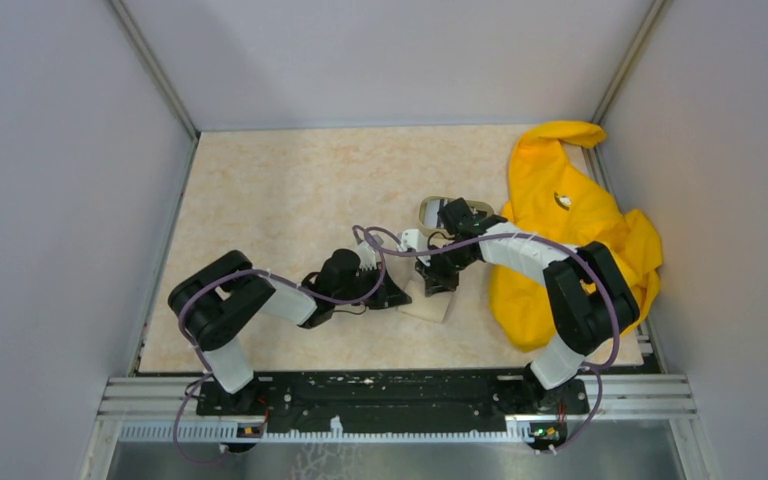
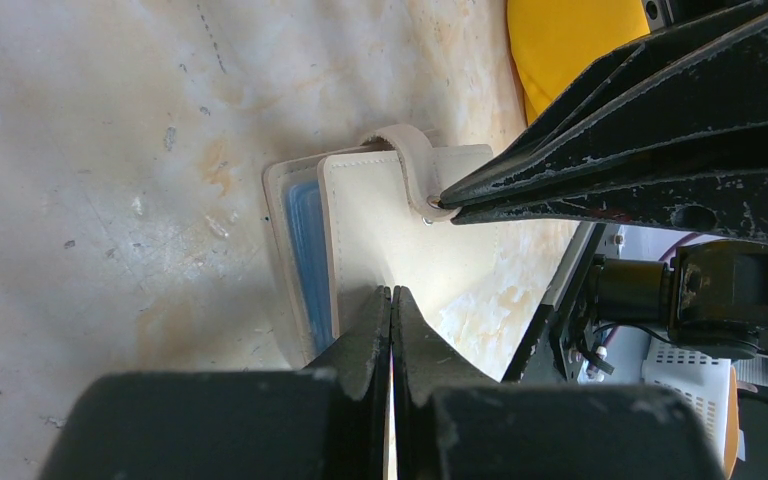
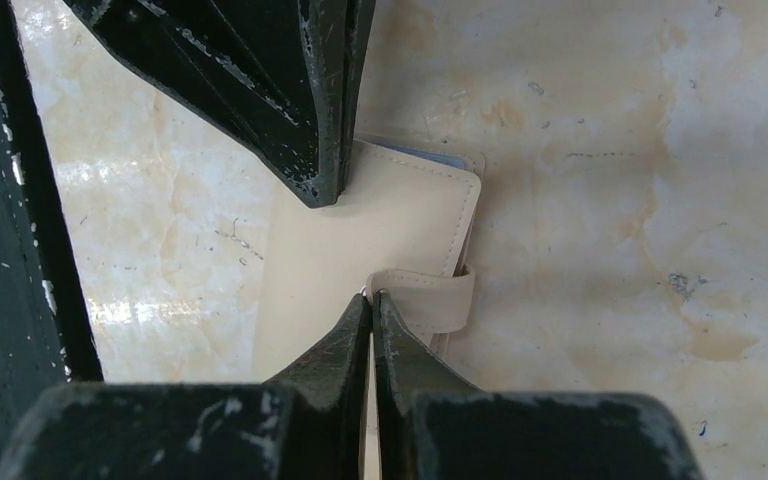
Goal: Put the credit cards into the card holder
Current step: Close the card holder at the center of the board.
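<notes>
Robotics lab, no doubt – a boxed-in test cell. Plain grey panel walls [image 1: 60, 200] at 9, 12 and 3 o'clock, joined by alu corner posts [image 1: 155, 65]. Marble-look table [image 1: 290, 170] inside, scuffed and speckled in the wrist views. Bare alu extrusion rail [image 1: 400, 400] runs across 6 o'clock w/ two black-and-white robot arms bolted on: left arm [image 1: 225, 300] approx 7 o'clock, right arm [image 1: 580, 290] approx 5. Purple cables [image 1: 368, 238] strung loose along both. Only a few props on the slab: yellow cloth [image 1: 560, 230] bunched at 3 o'clock, card holder [image 1: 435, 305] near centre. Fixed cam overhead plus wrist cams – a data-recording rig
</notes>
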`<state>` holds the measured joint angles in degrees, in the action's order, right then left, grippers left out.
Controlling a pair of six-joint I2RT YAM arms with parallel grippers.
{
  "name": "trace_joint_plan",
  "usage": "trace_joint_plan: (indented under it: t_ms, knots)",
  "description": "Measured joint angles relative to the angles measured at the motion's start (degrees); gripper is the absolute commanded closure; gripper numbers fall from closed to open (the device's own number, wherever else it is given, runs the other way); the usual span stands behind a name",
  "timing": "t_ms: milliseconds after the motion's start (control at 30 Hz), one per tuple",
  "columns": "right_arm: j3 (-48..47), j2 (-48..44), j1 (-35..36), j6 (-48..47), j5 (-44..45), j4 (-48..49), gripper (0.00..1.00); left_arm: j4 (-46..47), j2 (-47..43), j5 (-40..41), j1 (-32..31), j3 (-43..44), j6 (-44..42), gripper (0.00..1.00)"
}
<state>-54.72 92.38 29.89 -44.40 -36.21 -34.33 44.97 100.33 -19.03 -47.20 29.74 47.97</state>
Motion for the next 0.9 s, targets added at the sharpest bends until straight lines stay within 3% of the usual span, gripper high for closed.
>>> trace_joint_plan:
  t_ms: [900]
  knots:
    - [2.6, -3.0, 3.9, -5.5, 5.5, 1.5, 1.00, -0.1, 0.0, -0.4, 0.0, 0.0, 0.1, 0.99]
